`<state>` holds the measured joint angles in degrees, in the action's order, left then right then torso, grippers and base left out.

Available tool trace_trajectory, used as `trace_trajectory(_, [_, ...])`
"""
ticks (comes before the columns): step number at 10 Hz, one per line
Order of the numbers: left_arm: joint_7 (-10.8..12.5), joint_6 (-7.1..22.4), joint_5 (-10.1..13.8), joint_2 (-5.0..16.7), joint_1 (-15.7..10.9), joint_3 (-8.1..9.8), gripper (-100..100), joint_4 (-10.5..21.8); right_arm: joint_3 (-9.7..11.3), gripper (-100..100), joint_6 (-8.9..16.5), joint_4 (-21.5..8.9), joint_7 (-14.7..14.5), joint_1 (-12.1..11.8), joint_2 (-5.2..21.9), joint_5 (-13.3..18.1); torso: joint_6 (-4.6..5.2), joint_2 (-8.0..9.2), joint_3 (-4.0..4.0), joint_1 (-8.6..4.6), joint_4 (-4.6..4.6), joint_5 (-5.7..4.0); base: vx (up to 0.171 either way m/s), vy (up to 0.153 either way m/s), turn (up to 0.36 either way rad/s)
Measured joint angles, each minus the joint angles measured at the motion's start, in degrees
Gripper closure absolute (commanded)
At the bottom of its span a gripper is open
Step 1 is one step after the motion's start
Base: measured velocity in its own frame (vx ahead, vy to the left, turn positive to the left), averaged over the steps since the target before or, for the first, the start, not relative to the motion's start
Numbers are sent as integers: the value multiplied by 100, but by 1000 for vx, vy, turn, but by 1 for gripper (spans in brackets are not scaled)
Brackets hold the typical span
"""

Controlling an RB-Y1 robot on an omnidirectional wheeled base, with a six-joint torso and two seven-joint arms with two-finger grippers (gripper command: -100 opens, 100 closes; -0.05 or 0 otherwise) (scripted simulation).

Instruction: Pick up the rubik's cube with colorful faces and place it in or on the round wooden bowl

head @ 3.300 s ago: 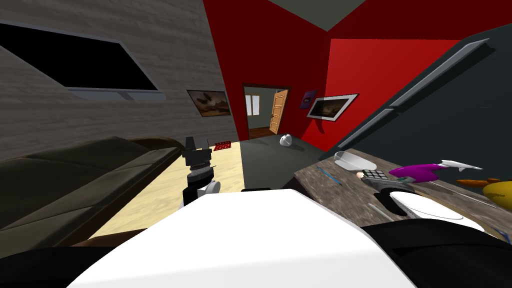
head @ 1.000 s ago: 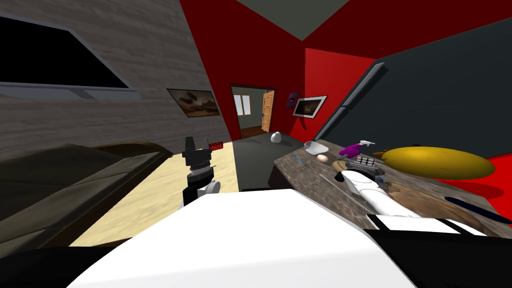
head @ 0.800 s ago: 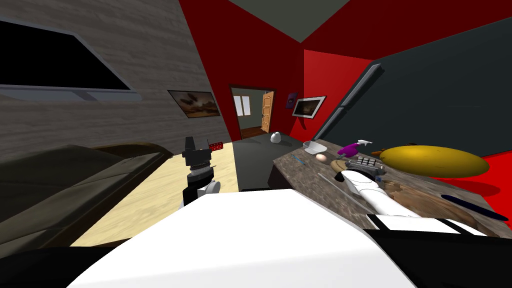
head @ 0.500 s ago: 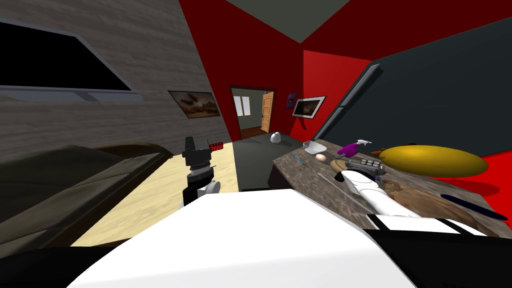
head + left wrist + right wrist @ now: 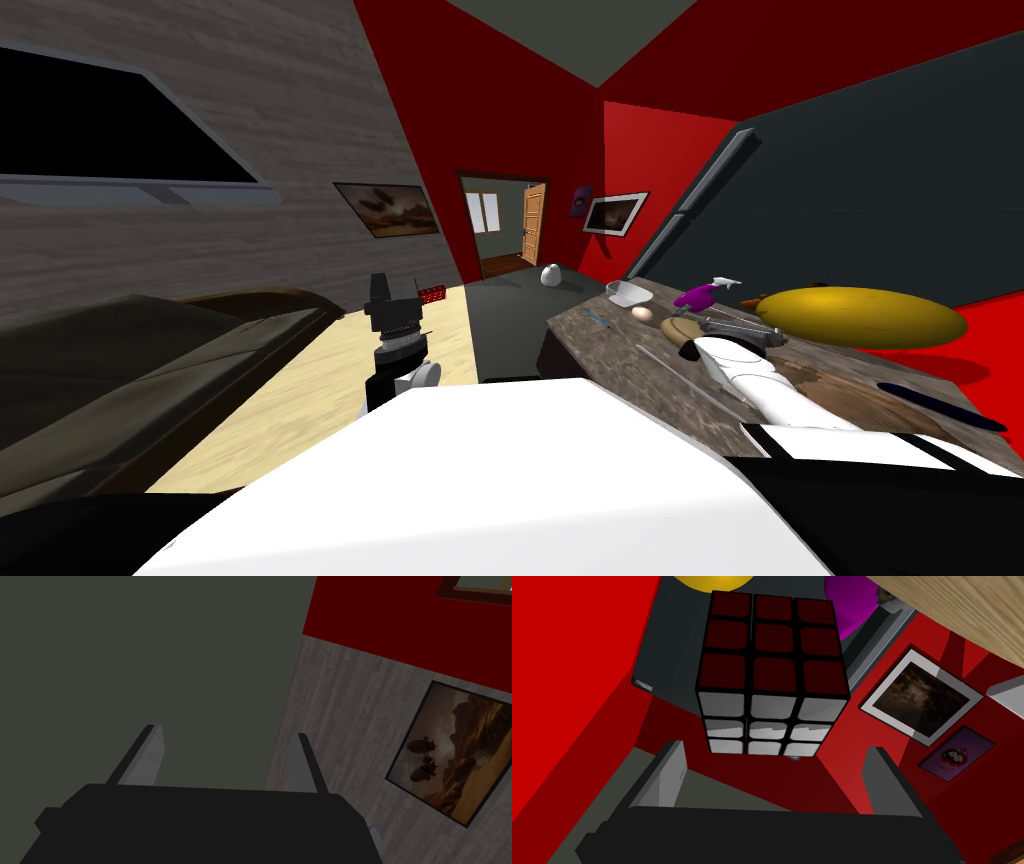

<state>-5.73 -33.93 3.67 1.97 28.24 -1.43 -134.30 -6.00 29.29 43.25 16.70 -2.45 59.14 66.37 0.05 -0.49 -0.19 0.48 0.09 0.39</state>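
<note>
The rubik's cube (image 5: 772, 671), showing a red face and a white face, hangs just past the tips of my right gripper (image 5: 774, 758). The gripper is open and neither finger touches the cube. A tan wooden surface (image 5: 962, 611) lies close beside the cube. In the head view my right gripper (image 5: 742, 329) reaches over the table beside the round wooden bowl (image 5: 678, 329). My left gripper (image 5: 392, 292) is raised off the table's left end, and its fingers (image 5: 150, 756) stand open with nothing between them.
On the dark table (image 5: 620, 360) lie an egg (image 5: 641, 313), a clear dish (image 5: 628, 292), a purple spray bottle (image 5: 698, 296), a large yellow object (image 5: 860, 318), a blue pen (image 5: 598, 320) and a dark stick (image 5: 940, 405). A dark sofa (image 5: 150, 370) stands on the left.
Over 3 s I moved along the table and my right arm reached to the bowl. In the last half second the hand tipped, and the cube's grid is gone from its top.
</note>
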Motion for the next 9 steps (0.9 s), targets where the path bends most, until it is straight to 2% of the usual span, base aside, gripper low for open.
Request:
trace_trajectory(2, [0,0,0,0,0,0,0,0,-132,-100,-183,127,-230,-101,195,-314,0,1,1,-3,0,-1,7,44,-27])
trace_trajectory(3, [0,0,0,0,0,0,0,0,-151,-100,-275,86,-239,-99,278,-342,0,1,1,-5,0,-2,2,17,-7])
trace_trajectory(4, [0,0,0,0,0,0,0,0,-152,0,-296,77,-227,-98,286,-340,-1,2,1,-13,0,-4,0,0,0])
trace_trajectory(9, [0,0,0,1,0,0,0,0,-152,0,-294,78,-228,-98,285,-341,-1,3,1,-23,0,-7,0,0,0])
